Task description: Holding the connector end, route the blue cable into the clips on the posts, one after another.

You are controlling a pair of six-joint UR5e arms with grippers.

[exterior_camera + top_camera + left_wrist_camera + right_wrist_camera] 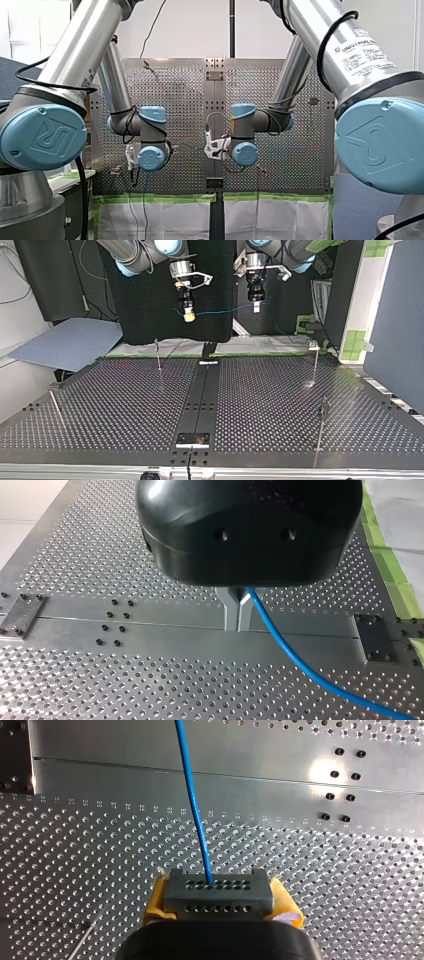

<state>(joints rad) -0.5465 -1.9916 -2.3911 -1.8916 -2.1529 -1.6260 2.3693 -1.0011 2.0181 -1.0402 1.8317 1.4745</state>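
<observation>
Clamping the connector (218,895) in the right jaws, pinching the blue cable (280,639) in the shut left jaws, well above the worktop (125,405). Clipped nowhere yet, apparently; next, lower the span onto a post (158,355).

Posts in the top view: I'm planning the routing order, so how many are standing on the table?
4 posts: far-left post, far-right post, near-right post, near-left post, tilted. Smaller ones may be hidden.
</observation>
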